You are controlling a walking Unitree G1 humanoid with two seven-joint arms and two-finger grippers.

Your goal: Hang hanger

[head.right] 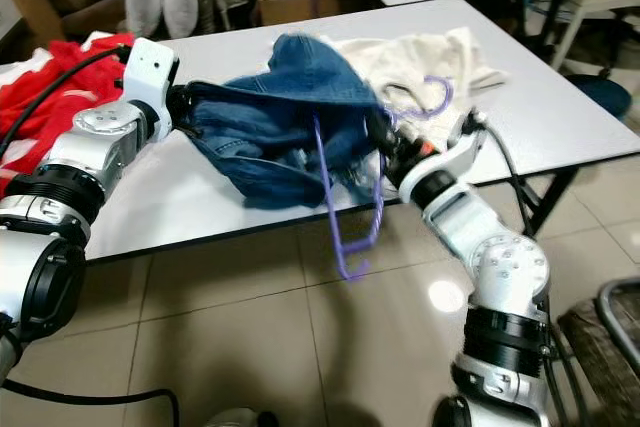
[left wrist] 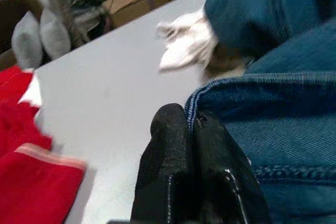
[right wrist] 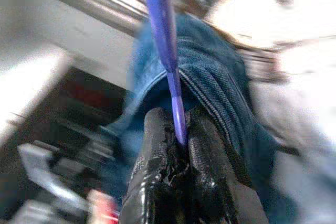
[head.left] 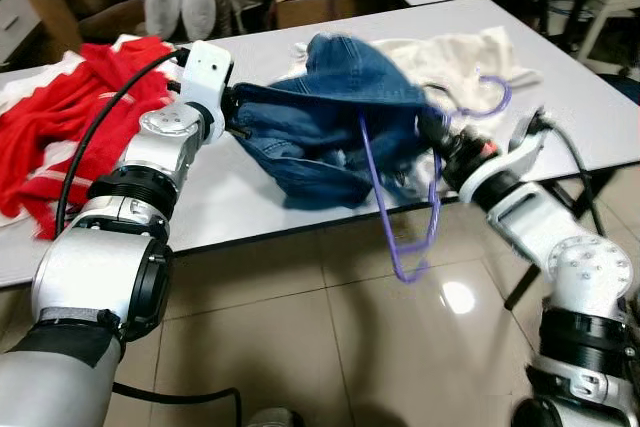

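Nearest the head camera, the silver left arm (head.left: 110, 247) fills the lower left, jointed metal with a black cable looping along it. Its left gripper (left wrist: 191, 124) has the two black, rough-textured fingers pressed together on the stitched hem of the blue denim garment (head.left: 320, 127), at the garment's left edge over the table (head.left: 240, 202). The denim hangs bunched between both arms, heavy folds, seams visible, part of it lifted off the smooth grey-white tabletop. The right gripper (right wrist: 180, 140) is clamped on the purple hanger (head.left: 400, 217); the wrist view shows the thin purple bar pinched between its glossy black fingers, denim just behind. The hanger is thin, plastic-looking, its lower loop hanging past the table's front edge above the glossy tiled floor (head.left: 300, 347); its hook (head.left: 495, 97) curls up beside a cream cloth (head.left: 450, 62). The hanger's upper part is hidden by denim; whether it passes through the garment cannot be told. A red cloth (head.left: 60, 137) with white trim lies crumpled at the table's left, cut off by the frame. The right wrist view is badly blurred; background there unreadable.
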